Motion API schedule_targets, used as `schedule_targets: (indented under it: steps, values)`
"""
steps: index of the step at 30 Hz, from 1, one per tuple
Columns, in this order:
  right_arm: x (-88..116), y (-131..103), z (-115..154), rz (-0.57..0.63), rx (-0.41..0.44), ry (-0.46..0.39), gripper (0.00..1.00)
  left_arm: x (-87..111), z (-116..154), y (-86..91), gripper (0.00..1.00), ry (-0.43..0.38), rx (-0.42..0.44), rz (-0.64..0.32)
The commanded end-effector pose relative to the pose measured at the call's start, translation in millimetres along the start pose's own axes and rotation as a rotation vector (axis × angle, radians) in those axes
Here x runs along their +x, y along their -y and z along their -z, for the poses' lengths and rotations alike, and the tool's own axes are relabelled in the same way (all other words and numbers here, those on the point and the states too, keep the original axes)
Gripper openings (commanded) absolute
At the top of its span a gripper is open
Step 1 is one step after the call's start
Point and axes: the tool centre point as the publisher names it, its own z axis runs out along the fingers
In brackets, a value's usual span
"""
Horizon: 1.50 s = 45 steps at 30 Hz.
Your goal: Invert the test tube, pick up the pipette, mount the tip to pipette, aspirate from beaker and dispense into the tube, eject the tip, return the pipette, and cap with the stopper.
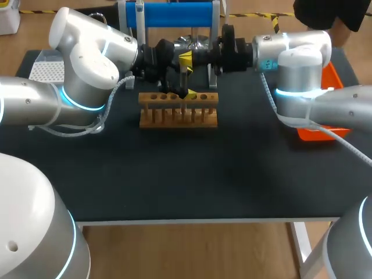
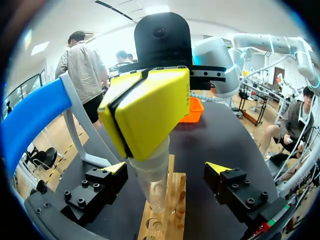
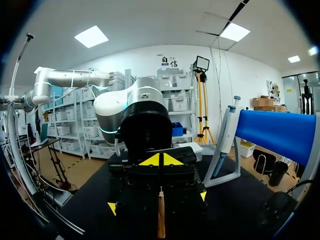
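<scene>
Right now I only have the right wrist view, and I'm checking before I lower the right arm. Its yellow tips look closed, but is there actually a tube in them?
Observer: Yes. The left wrist view shows the right gripper shut on the test tube, which hangs below its pads.
Operator: What's under the tube?
Observer: The wooden rack. I cannot tell whether the tube's lower end has entered a hole.
Operator: Anything near that arm's elbow?
Observer: In the head view an orange bin sits at the right edge of the table, partly hidden by the right arm.
</scene>
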Motion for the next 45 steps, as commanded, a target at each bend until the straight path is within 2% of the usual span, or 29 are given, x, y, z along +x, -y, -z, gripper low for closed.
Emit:
schedule_targets:
  steps: [1,14,15,16,17,18,28,40,45]
  values:
    - [-3.0,11.7,-1.3,-0.004,0.001,-0.004,0.0,0.0,0.0,0.2,1.0,-0.001,0.0,0.0]
    - [-5.1,-33.6,13.8,0.064,-0.065,0.002,0.0,0.0,0.0,0.2,1.0,-0.001,0.0,0.0]
    - [-5.0,-36.8,16.7,0.075,-0.062,0.007,0.07,0.0,0.0,0.2,1.0,-0.001,0.0,0.0]
    - [-4.8,-40.1,20.3,0.081,-0.058,0.011,0.25,0.0,0.0,0.2,1.0,-0.001,0.0,0.0]
    - [-4.5,-43.1,24.2,0.087,-0.056,0.012,0.69,0.0,0.0,0.2,1.0,-0.001,0.0,0.0]
    - [-4.1,-45.3,28.4,0.098,-0.05,0.017,1.0,0.0,0.0,0.2,1.0,-0.001,0.0,0.0]
    - [-4.6,-43.2,79.0,0.155,0.041,0.08,1.0,0.0,0.0,0.2,1.0,-0.001,0.0,0.0]
    - [-2.3,8.4,129.9,0.122,0.153,0.145,1.0,0.0,0.0,0.2,1.0,-0.001,0.0,0.0]
    - [-0.4,12.7,133.5,0.131,0.173,0.155,1.0,0.0,0.0,0.2,1.0,-0.001,0.0,0.0]
